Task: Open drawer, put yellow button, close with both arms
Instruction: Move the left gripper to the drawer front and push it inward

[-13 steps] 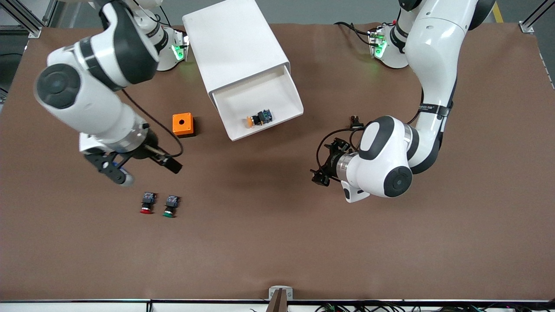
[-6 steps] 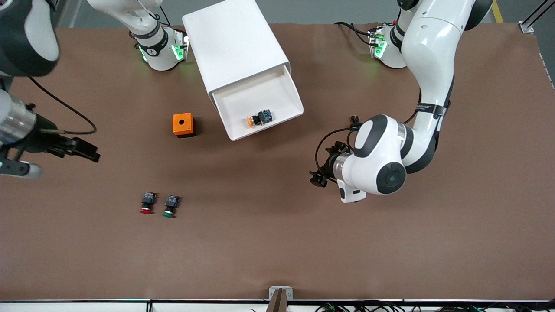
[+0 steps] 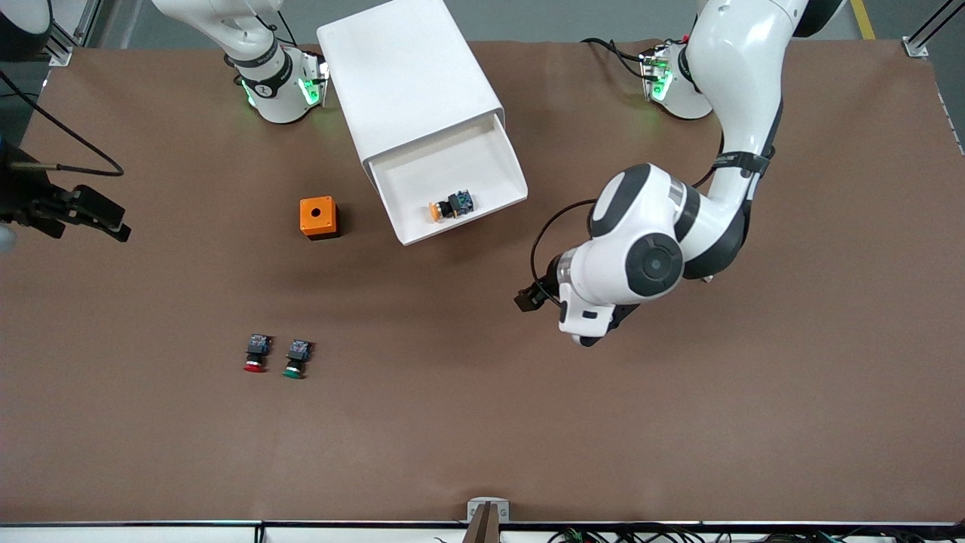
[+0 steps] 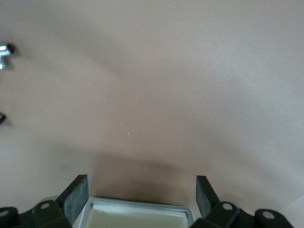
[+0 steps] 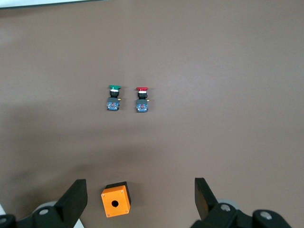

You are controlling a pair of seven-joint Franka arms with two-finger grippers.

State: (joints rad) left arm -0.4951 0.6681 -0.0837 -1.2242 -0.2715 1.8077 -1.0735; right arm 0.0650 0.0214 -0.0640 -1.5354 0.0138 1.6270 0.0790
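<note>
The drawer (image 3: 430, 170) stands pulled out of the white cabinet (image 3: 407, 75). The yellow button (image 3: 450, 205) lies on its side in the drawer, near the front rim. My left gripper (image 3: 529, 297) hangs over bare table, beside the drawer's front toward the left arm's end. In the left wrist view it (image 4: 142, 183) is open and empty, with a white-rimmed pale edge low between the fingers. My right arm's wrist (image 3: 90, 210) is raised at the right arm's end of the table. The right gripper (image 5: 140, 185) is open and empty, high above the table.
An orange box (image 3: 317, 216) with a round hole sits beside the drawer toward the right arm's end; it also shows in the right wrist view (image 5: 115, 203). A red-capped button (image 3: 256, 354) and a green-capped button (image 3: 296, 358) lie side by side nearer the front camera.
The right arm has swung away from the red and green buttons and up toward its end of the table. The left arm's wrist has turned and shifted a little toward the drawer.
</note>
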